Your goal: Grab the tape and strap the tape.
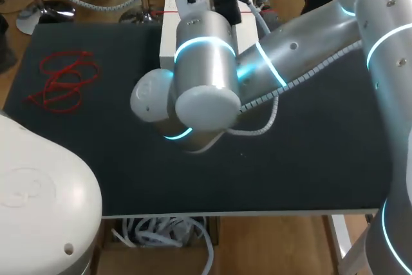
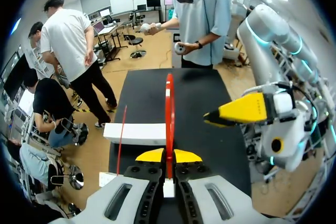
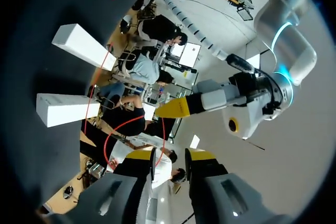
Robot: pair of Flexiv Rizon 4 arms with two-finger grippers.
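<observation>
Fingers of the left gripper [image 2: 168, 156] stand almost together, pinching the red tape [image 2: 169, 108] from both sides. The tape stands on edge and runs straight ahead from the tips, its long axis along the black table [image 2: 210, 93] toward the far edge. A white box [image 2: 134, 132] lies crosswise just beside it, at the table's side edge. The right gripper [image 3: 171, 157] is parted by a clear gap; a thin red strand seems to pass through it, gripped by neither finger.
</observation>
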